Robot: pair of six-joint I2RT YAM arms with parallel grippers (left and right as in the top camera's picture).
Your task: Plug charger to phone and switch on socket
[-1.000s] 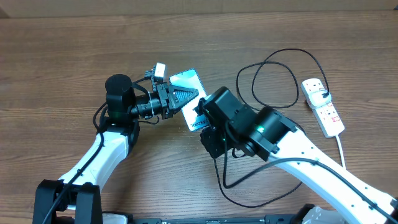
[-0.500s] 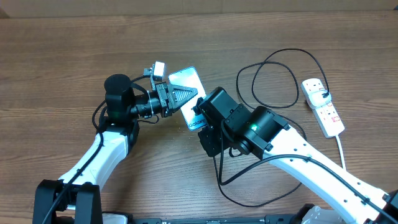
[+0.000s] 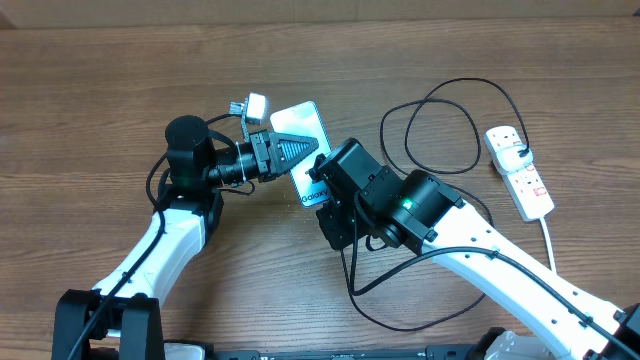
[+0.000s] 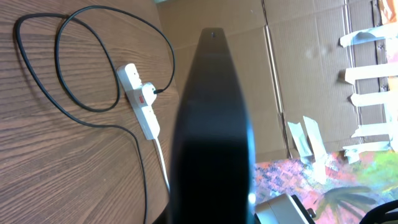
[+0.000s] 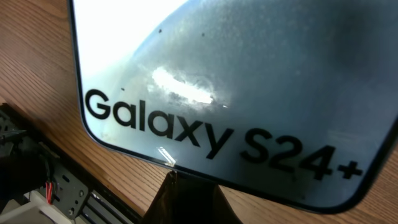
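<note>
1. Left arm [image 3: 190,160] reaches rightward over the bench [image 3: 90,90]. The left jaws are closed on the phone [image 3: 298,118], clamping it at mid-length; the left wrist view shows it edge-on as a dark slab. It is clear of the bench

2. The phone's long axis runs from far-left to near-right in the overhead view. Its lettered end points at the right arm [image 3: 400,205]

3. The right arm hides its own jaws from above. In the right wrist view the right jaws are drawn together into a dark wedge touching the edge of the phone's lettered end. They are judged to hold the charger [image 3: 440,90] by its tip, though the tip itself cannot be made out; the cable emerges from beneath that wrist

4. Judgement: the coming push must follow the phone's long axis into that end edge. The port is not visible, so alignment is unconfirmed

5. The charger lies in slack loops to the right and runs to the socket [image 3: 520,170] from beneath the right wrist. Nothing stands between; the slack beside the right forearm may snag
</note>
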